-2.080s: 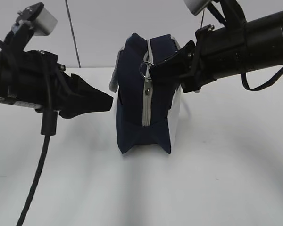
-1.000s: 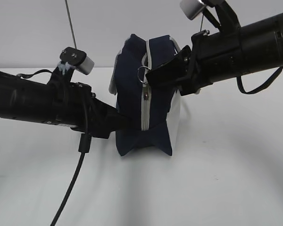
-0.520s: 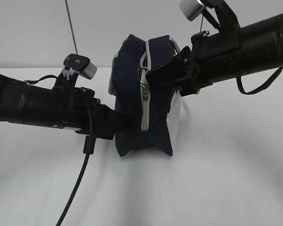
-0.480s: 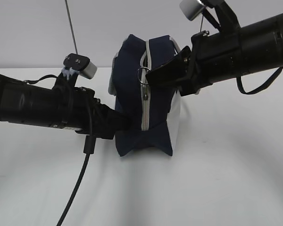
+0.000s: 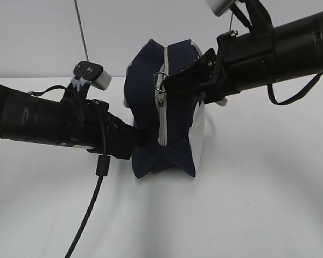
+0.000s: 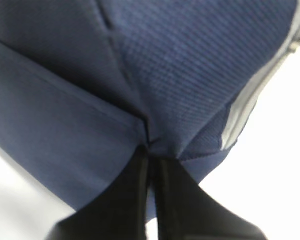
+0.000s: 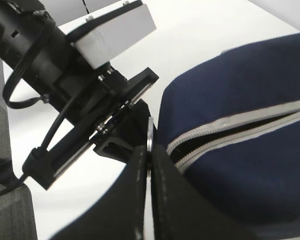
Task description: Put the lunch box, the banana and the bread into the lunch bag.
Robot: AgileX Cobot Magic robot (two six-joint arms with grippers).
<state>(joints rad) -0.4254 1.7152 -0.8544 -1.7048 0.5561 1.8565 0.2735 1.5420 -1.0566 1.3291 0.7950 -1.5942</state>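
The navy lunch bag (image 5: 177, 115) stands upright on the white table, its grey zipper (image 5: 162, 121) facing the exterior camera. My right gripper (image 5: 164, 85) is shut on the metal ring pull (image 7: 149, 131), and in the right wrist view the zipper (image 7: 240, 127) gapes a little just behind it. My left gripper (image 6: 150, 151) is shut on a fold of the bag's fabric (image 6: 180, 60) on its left side, above the lower corner (image 5: 140, 141). The lunch box, the banana and the bread are out of view.
A black cable (image 5: 89, 209) hangs from my left arm down to the table (image 5: 247, 204) in front. A thin rod (image 5: 82, 32) rises against the back wall. The left arm's wrist camera housing (image 7: 112, 30) sits close to my right gripper.
My left gripper has closed on the bag's left side, above the lower corner. My right gripper has drawn the ring pull a little to the left, and the bag's top leans that way.
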